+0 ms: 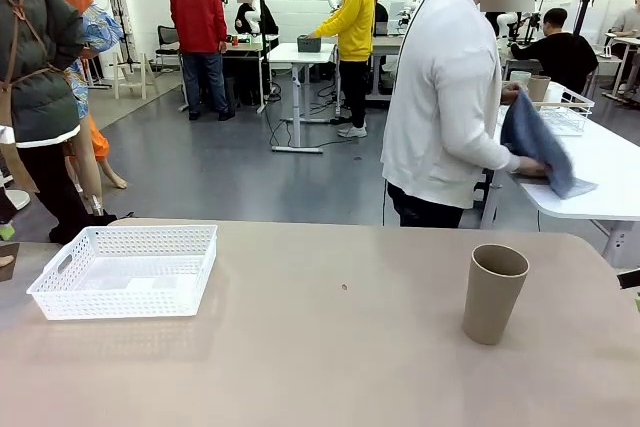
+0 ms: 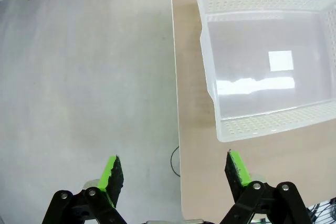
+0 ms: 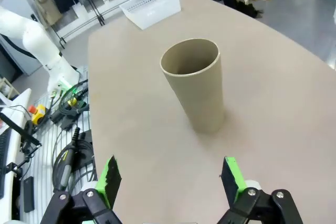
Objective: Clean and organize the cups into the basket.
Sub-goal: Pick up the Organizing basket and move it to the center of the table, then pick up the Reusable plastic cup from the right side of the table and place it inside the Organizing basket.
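On the right part of the surface, one tan cup (image 1: pixel 494 292) is standing upright, mouth up, on its narrower base, well apart from the basket (image 1: pixel 120 302), which is sitting empty at the left end. Nothing is being held by either arm. The right end effector (image 3: pixel 170 171) is being kept fully open just short of the cup (image 3: pixel 194 85), fingers either side of the line to it, not touching. The left end effector (image 2: pixel 174 167) is also being kept wide open and empty, hovering over the surface's edge beside the basket (image 2: pixel 273 124), one finger over the floor.

Risk, as judged: the cup is tall and narrow-footed, so it could be tipped by a finger clipping its wall on approach and rolled toward the edge. The basket looks light and could be shoved if a cup is set against its lattice wall.

The surface (image 1: pixel 320 367) is being seen as plain beige, with one small speck near the middle. Beyond it, a person (image 1: pixel 440 97) is handling a blue-grey cloth (image 1: pixel 545 152) at a white table carrying a wire basket (image 1: pixel 570 115); another tan cup (image 1: pixel 539 88) is there, whether held cannot be told. Grey floor and more people at tables are being seen farther back.
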You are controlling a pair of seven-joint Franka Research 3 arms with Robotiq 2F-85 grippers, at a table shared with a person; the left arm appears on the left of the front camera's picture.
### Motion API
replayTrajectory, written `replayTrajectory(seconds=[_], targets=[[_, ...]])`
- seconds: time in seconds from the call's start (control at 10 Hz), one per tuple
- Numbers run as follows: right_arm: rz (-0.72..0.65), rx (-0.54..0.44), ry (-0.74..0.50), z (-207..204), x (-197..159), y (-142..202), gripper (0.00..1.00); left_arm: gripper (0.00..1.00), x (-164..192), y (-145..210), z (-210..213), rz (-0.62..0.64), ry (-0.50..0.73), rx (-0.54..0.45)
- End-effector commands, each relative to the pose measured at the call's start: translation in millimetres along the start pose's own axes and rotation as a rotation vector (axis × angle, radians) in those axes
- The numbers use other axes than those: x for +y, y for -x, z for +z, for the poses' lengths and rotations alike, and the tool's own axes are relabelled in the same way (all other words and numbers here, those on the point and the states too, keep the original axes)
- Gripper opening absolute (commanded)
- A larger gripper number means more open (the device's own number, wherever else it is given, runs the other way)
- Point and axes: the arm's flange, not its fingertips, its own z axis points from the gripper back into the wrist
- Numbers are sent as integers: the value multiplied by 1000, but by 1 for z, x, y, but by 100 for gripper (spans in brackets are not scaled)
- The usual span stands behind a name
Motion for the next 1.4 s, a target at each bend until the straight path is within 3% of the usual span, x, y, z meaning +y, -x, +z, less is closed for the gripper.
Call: replayTrajectory(seconds=[0.0,0.2,0.9,1.3], targets=[[-5,-8,-15,0,5,-6,100,100,-9,-5,-15,-2,-36,21],[-5,-8,-15,0,5,-6,100,100,-4,-6,-14,17,11,-1],[-5,-8,-15,0,5,-6,100,100,-8,-5,-17,-10,-14,32],[128,-2,-109,-4,-14,9,100,100,-30,-14,-6,-27,-9,35]])
